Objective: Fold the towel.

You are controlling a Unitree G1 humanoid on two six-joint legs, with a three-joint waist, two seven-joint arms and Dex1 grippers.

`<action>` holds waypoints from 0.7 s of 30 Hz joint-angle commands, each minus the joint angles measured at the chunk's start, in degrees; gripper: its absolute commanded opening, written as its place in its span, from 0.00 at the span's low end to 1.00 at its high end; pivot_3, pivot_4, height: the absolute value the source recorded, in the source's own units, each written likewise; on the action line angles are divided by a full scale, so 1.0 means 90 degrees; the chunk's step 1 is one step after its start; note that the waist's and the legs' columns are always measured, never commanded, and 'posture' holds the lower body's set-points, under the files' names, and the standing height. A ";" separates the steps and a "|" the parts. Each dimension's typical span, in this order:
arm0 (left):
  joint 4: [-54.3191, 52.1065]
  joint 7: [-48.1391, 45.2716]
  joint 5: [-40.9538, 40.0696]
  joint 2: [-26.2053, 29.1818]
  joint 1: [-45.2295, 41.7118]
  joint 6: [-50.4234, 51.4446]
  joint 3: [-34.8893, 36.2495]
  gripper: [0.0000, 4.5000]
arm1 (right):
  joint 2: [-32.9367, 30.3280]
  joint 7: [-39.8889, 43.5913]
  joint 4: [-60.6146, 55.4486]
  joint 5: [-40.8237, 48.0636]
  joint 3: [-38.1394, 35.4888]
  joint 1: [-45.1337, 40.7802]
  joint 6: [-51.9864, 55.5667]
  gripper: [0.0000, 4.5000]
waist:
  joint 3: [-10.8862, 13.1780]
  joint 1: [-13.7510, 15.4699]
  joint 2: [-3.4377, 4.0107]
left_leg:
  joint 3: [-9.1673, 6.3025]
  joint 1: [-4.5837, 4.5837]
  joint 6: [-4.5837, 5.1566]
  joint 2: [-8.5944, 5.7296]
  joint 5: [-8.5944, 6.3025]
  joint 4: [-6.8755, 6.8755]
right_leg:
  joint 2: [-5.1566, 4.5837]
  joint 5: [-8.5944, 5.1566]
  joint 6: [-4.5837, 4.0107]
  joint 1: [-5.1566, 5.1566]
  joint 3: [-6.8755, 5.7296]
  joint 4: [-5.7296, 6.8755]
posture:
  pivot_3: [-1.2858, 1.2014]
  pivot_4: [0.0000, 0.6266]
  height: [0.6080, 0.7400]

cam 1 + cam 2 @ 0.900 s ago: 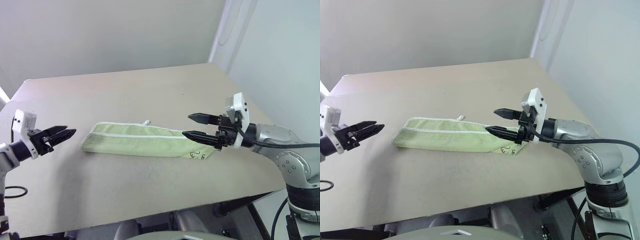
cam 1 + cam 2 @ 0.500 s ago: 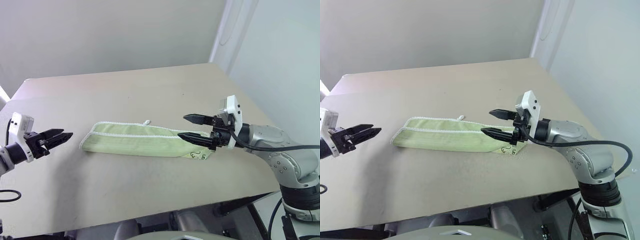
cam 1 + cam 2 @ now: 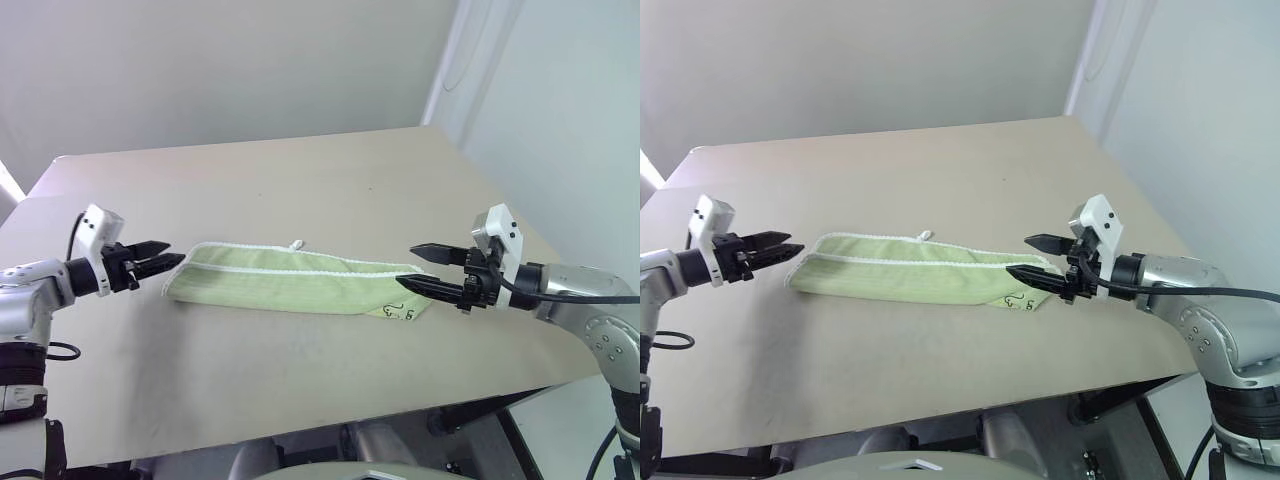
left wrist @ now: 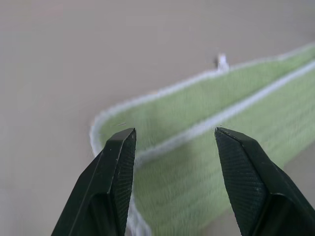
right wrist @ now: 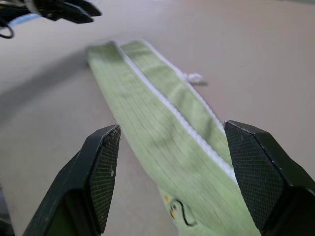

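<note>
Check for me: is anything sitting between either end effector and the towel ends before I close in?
Nothing visible blocks either approach. The left end effector sits open at the towel end on its side, and the right end effector hangs open at the marked end. Only bare table lies around the cloth.

My left black two-fingered gripper (image 3: 168, 262) and right black two-fingered gripper (image 3: 418, 269) reach inward toward each other, both apparently with fingers parted.
</note>
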 commanded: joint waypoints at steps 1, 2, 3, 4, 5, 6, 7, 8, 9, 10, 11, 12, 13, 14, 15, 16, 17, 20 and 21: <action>0.0335 -0.0056 0.0218 -0.0032 -0.0438 -0.0373 -0.0090 0.60 | -0.0126 -0.0133 0.0064 -0.0232 -0.0201 0.0032 -0.0146 0.78 | 0.0000 0.0008 -0.0002 | 0.0001 0.0000 0.0000 -0.0001 0.0000 0.0001 | -0.0001 0.0000 0.0000 0.0001 0.0000 0.0000 | 0.52 0.00 0.79; 0.0463 -0.0084 0.0281 -0.0049 -0.0513 -0.0444 -0.0136 0.60 | -0.0109 -0.0200 0.0084 -0.0284 -0.0202 0.0047 -0.0143 0.78 | -0.0001 0.0011 -0.0004 | 0.0000 -0.0003 0.0000 -0.0001 0.0000 0.0001 | -0.0001 0.0000 0.0000 0.0000 0.0000 0.0000 | 0.52 0.00 0.79; 0.0580 -0.0110 0.0336 -0.0069 -0.0577 -0.0512 -0.0170 0.60 | -0.0085 -0.0274 0.0111 -0.0337 -0.0198 0.0052 -0.0140 0.78 | -0.0001 0.0012 -0.0003 | 0.0000 -0.0004 0.0000 0.0000 0.0000 0.0001 | -0.0001 0.0000 0.0000 0.0000 0.0000 -0.0001 | 0.52 0.00 0.79; 0.0734 -0.0129 0.0395 -0.0088 -0.0660 -0.0589 -0.0203 0.60 | -0.0036 -0.0364 0.0137 -0.0386 -0.0184 0.0049 -0.0138 0.78 | -0.0001 0.0012 -0.0002 | 0.0000 -0.0005 0.0000 -0.0001 0.0000 0.0000 | -0.0001 0.0000 0.0000 0.0000 0.0000 -0.0001 | 0.52 0.00 0.79; 0.0866 -0.0146 0.0450 -0.0113 -0.0738 -0.0650 -0.0241 0.60 | 0.0010 -0.0440 0.0169 -0.0430 -0.0168 0.0050 -0.0146 0.78 | -0.0001 0.0012 -0.0003 | 0.0000 -0.0006 0.0000 -0.0001 0.0000 0.0000 | -0.0002 0.0000 0.0000 -0.0001 0.0000 -0.0002 | 0.52 0.00 0.79; 0.1004 -0.0162 0.0522 -0.0141 -0.0820 -0.0721 -0.0297 0.60 | 0.0050 -0.0520 0.0201 -0.0501 -0.0130 0.0048 -0.0164 0.78 | -0.0001 0.0013 -0.0003 | 0.0000 -0.0007 0.0000 -0.0001 0.0000 0.0000 | -0.0002 0.0000 0.0000 -0.0001 0.0000 -0.0002 | 0.52 0.00 0.79; 0.1179 -0.0172 0.0622 -0.0188 -0.0923 -0.0810 -0.0381 0.60 | 0.0084 -0.0599 0.0246 -0.0602 -0.0070 0.0043 -0.0200 0.78 | -0.0001 0.0012 -0.0003 | 0.0000 -0.0007 0.0000 -0.0001 0.0000 0.0000 | -0.0001 0.0000 0.0000 0.0000 0.0000 -0.0001 | 0.52 0.00 0.79; 0.1367 -0.0154 0.0712 -0.0260 -0.1035 -0.0889 -0.0449 0.60 | 0.0107 -0.0646 0.0277 -0.0688 -0.0018 0.0041 -0.0232 0.78 | -0.0001 0.0008 -0.0002 | 0.0001 -0.0007 0.0000 -0.0001 0.0000 0.0000 | -0.0001 0.0000 0.0000 0.0000 0.0000 -0.0001 | 0.52 0.00 0.79; 0.1613 -0.0106 0.0795 -0.0367 -0.1182 -0.0947 -0.0502 0.60 | 0.0136 -0.0684 0.0296 -0.0748 0.0018 0.0034 -0.0254 0.78 | -0.0001 0.0010 -0.0002 | 0.0001 -0.0005 0.0000 -0.0001 0.0000 0.0000 | -0.0002 0.0001 0.0000 0.0000 0.0001 -0.0001 | 0.52 0.00 0.79; 0.1873 -0.0022 0.0903 -0.0473 -0.1324 -0.1048 -0.0559 0.60 | 0.0183 -0.0725 0.0306 -0.0762 0.0014 0.0020 -0.0256 0.78 | -0.0001 0.0012 -0.0002 | 0.0001 -0.0005 0.0000 -0.0001 0.0000 0.0001 | -0.0001 0.0001 0.0000 0.0000 0.0001 0.0000 | 0.52 0.00 0.79; 0.2143 0.0074 0.1015 -0.0579 -0.1473 -0.1170 -0.0614 0.60 | 0.0233 -0.0777 0.0310 -0.0761 -0.0013 0.0004 -0.0252 0.78 | -0.0002 0.0015 -0.0002 | 0.0001 -0.0004 0.0000 -0.0002 0.0000 0.0001 | -0.0001 0.0001 0.0001 0.0001 0.0001 0.0000 | 0.52 0.00 0.79; 0.2393 0.0130 0.1077 -0.0661 -0.1611 -0.1251 -0.0629 0.60 | 0.0279 -0.0826 0.0310 -0.0756 -0.0049 -0.0011 -0.0244 0.78 | -0.0002 0.0017 -0.0003 | 0.0001 -0.0004 0.0001 -0.0003 0.0000 0.0002 | -0.0001 0.0001 0.0001 0.0002 0.0001 0.0001 | 0.52 0.00 0.79; 0.2637 0.0170 0.1108 -0.0746 -0.1769 -0.1283 -0.0622 0.60 | 0.0350 -0.0895 0.0316 -0.0702 -0.0138 -0.0036 -0.0204 0.78 | -0.0002 0.0017 -0.0004 | -0.0001 -0.0003 0.0001 -0.0002 0.0000 0.0002 | 0.0000 0.0001 0.0001 0.0003 0.0001 0.0001 | 0.52 0.00 0.79; 0.2868 0.0235 0.1163 -0.0821 -0.1914 -0.1324 -0.0626 0.60 | 0.0411 -0.0961 0.0329 -0.0645 -0.0226 -0.0063 -0.0155 0.78 | -0.0002 0.0017 -0.0004 | -0.0001 -0.0004 0.0001 -0.0003 0.0000 0.0002 | 0.0001 0.0002 0.0001 0.0003 0.0001 0.0001 | 0.52 0.00 0.79; 0.3042 0.0270 0.1207 -0.0867 -0.2019 -0.1366 -0.0627 0.60 | 0.0454 -0.1002 0.0335 -0.0609 -0.0286 -0.0081 -0.0117 0.78 | -0.0002 0.0017 -0.0003 | -0.0002 -0.0006 0.0001 -0.0003 0.0000 0.0002 | 0.0001 0.0002 0.0001 0.0003 0.0001 0.0001 | 0.52 0.00 0.79; 0.3242 0.0294 0.1316 -0.0923 -0.2104 -0.1450 -0.0692 0.60 | 0.0449 -0.1015 0.0305 -0.0607 -0.0319 -0.0052 -0.0099 0.78 | -0.0002 0.0012 -0.0004 | -0.0001 -0.0007 0.0001 -0.0003 0.0000 0.0002 | 0.0001 0.0002 0.0001 0.0003 0.0001 0.0001 | 0.52 0.00 0.79; 0.3394 0.0300 0.1399 -0.0955 -0.2162 -0.1527 -0.0741 0.60 | 0.0433 -0.1020 0.0280 -0.0611 -0.0326 -0.0026 -0.0094 0.78 | -0.0002 0.0011 -0.0004 | -0.0001 -0.0008 0.0001 -0.0003 0.0000 0.0002 | 0.0000 0.0002 0.0001 0.0003 0.0002 -0.0001 | 0.52 0.00 0.79; 0.3730 0.0125 0.1624 -0.1026 -0.2265 -0.1577 -0.0941 0.60 | 0.0320 -0.0927 0.0102 -0.0517 -0.0362 0.0092 -0.0011 0.78 | -0.0002 0.0006 -0.0003 | 0.0000 -0.0008 0.0001 -0.0004 0.0000 0.0001 | 0.0001 0.0002 0.0001 0.0003 0.0004 -0.0002 | 0.52 0.00 0.79; 0.3778 0.0044 0.1702 -0.1034 -0.2259 -0.1624 -0.1006 0.60 | 0.0280 -0.0914 0.0086 -0.0528 -0.0372 0.0110 -0.0005 0.78 | -0.0002 0.0006 -0.0003 | 0.0000 -0.0008 0.0001 -0.0004 0.0000 0.0000 | 0.0001 0.0002 0.0001 0.0003 0.0004 -0.0002 | 0.52 0.00 0.79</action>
